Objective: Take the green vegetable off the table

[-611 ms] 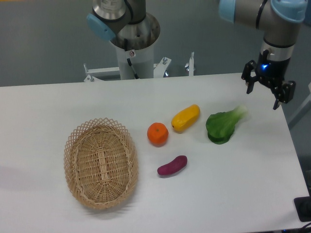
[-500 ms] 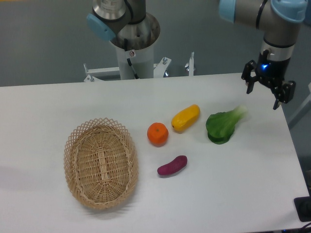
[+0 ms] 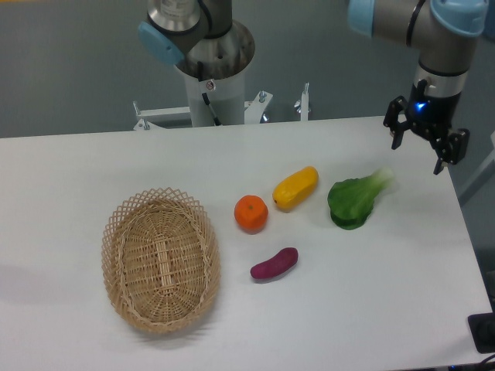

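Gripper (image 3: 419,154) you see hanging with fingers spread, above and right of the green vegetable (image 3: 355,199) lying on the table (image 3: 371,294).

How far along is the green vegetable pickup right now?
Nothing is picked up yet: the green vegetable lies on the table, right of the yellow vegetable. The claw is open and empty, up and to the right of the vegetable's pale stem. Left: moving over it, descending, gripping, lifting.

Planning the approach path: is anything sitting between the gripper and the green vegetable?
Nothing visible does. The gripper, open, hangs up and to the right of the green vegetable, with only bare table between them.
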